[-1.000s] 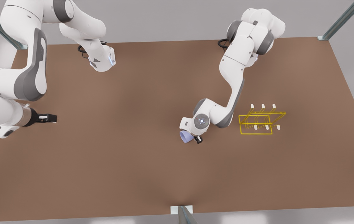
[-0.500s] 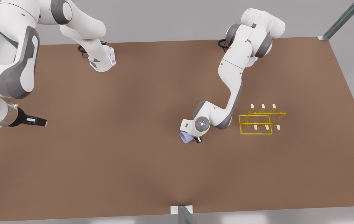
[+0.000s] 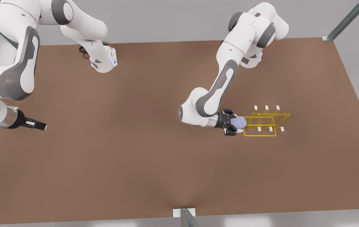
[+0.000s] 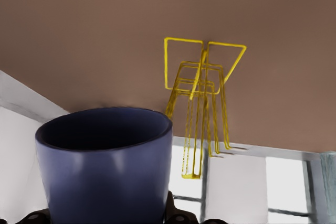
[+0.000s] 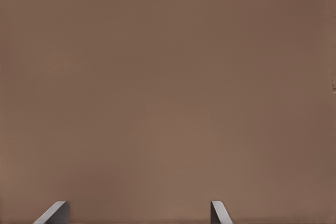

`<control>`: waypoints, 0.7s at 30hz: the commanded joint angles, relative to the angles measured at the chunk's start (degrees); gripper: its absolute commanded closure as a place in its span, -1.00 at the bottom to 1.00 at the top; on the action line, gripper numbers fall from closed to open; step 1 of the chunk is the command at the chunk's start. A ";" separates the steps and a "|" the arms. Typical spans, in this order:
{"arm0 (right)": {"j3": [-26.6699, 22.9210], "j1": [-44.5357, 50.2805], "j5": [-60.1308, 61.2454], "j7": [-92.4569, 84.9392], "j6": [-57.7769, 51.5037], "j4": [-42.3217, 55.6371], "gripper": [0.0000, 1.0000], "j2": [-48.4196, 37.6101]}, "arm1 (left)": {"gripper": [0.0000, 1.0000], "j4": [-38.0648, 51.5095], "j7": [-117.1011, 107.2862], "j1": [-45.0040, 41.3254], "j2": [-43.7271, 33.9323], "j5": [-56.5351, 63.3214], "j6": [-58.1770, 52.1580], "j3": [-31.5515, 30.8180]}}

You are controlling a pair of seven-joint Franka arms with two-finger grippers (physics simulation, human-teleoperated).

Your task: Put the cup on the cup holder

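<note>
My left gripper (image 3: 233, 123) is shut on the lavender-blue cup (image 3: 239, 122), held upside down above the table at the front view's right. The cup's mouth faces down to the table, just short of the yellow wire cup holder's near edge. In the left wrist view the cup (image 4: 105, 171) sits close up, with the cup holder (image 4: 202, 85) beyond it. My right gripper (image 3: 42, 126) waits far off at the front view's left, open, its two fingertips (image 5: 55, 212) apart over bare table.
The brown table (image 3: 135, 142) carries nothing else. Both arm bases stand along its far edge. Metal frame posts (image 3: 346, 20) rise at the table's corners, and another post (image 3: 187, 217) stands at the middle of the near edge.
My left arm lifted the cup from the table's middle and swung it toward the front view's right, up to the cup holder. The right arm drew back leftward, then held still.
</note>
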 commanded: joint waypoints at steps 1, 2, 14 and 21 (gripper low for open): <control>-0.01 -0.05 0.01 3.45 0.03 0.01 -1.00 -0.07 | -0.33 -8.23 10.76 -0.51 -3.33 13.45 -17.81 0.01; -0.01 0.04 -0.07 3.45 -0.06 0.01 -1.00 -0.07 | -0.33 -12.72 10.67 -2.18 -5.79 13.46 -17.81 0.09; -0.09 -0.22 -0.86 3.28 0.03 0.98 -1.00 0.02 | -0.33 -26.79 0.12 -4.73 -6.77 8.97 -17.19 0.01; -0.09 -0.31 -0.86 3.28 -0.06 0.98 -1.00 -0.07 | -0.33 -31.98 -9.45 -4.64 -8.00 5.20 -14.12 -0.17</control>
